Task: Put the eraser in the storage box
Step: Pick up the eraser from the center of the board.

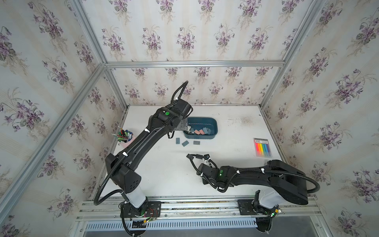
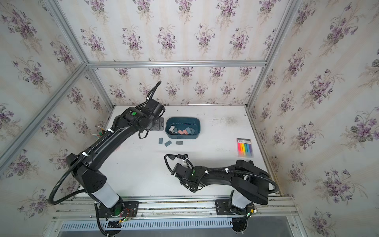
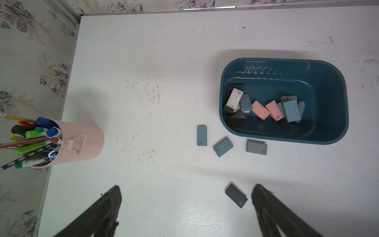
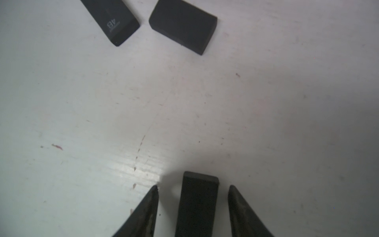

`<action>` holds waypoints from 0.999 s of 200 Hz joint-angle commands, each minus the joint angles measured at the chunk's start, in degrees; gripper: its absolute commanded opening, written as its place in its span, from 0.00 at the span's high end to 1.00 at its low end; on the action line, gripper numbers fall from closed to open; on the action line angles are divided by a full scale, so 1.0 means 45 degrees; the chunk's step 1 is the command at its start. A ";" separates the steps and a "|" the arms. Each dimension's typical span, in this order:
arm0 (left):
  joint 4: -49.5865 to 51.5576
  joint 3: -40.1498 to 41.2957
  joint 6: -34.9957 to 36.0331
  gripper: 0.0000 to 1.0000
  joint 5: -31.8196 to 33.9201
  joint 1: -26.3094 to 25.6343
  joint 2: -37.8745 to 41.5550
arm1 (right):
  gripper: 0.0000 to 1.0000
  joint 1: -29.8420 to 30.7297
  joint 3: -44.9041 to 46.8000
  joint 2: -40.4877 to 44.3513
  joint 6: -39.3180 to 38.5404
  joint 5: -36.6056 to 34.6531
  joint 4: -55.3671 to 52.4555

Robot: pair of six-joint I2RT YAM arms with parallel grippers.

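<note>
Right wrist: right gripper (image 4: 193, 187) straddles dark eraser (image 4: 198, 205)

Top views overlook table (image 1: 164, 174); wrist cameras face down.

On table (image 1: 164, 174) — storage box (image 1: 202, 120) toward 12 o'clock, erasers (image 1: 198, 131) in it. Three loose erasers (image 1: 185, 143) just beside it at 6–7 o'clock. Pen cup (image 3: 88, 143) at 9 o'clock, well apart; flag card (image 1: 263, 148) at 4 o'clock.
</note>
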State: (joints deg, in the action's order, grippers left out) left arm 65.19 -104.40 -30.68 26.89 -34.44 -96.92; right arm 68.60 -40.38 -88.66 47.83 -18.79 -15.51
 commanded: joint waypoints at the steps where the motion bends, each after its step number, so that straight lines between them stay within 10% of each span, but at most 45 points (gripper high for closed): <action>1: -0.0053 -0.0023 -0.0153 0.01 0.0132 0.0025 0.0054 | 0.52 0.0029 -0.0170 -0.0086 0.0598 0.0527 -0.1202; 200: 0.0167 -0.0079 -0.0095 0.01 -0.0161 0.0326 -0.0164 | 0.86 0.0385 -0.0951 -0.0634 0.1148 -0.0051 -0.2354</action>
State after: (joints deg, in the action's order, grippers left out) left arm 65.21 -104.53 -30.61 26.02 -33.04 -97.62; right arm 70.32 -44.62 -91.18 51.46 -19.27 -22.20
